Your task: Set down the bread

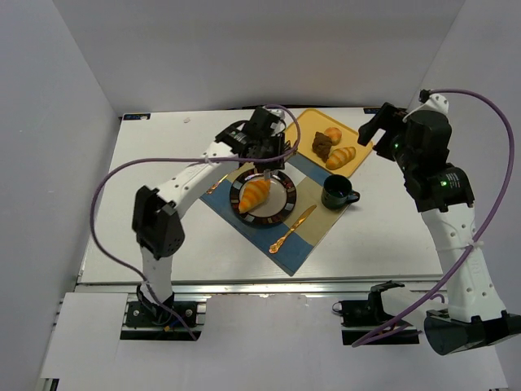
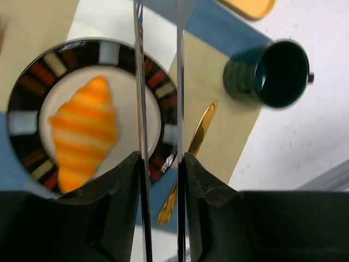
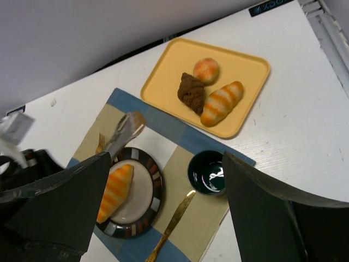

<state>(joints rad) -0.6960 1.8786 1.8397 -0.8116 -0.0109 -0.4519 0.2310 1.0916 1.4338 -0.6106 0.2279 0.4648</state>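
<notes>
An orange striped croissant-shaped bread lies on the striped-rim plate, apart from the tongs. It also shows in the left wrist view and the right wrist view. My left gripper is shut on metal tongs, whose blades hang just above the plate's far right rim. The tongs are empty. My right gripper is open and empty, high above the table's right side. A yellow tray holds a round bun, a brown pastry and a striped roll.
A dark green mug stands right of the plate on the blue and beige placemat. A gold knife lies between plate and mug. A gold fork lies left of the plate. White walls enclose the table.
</notes>
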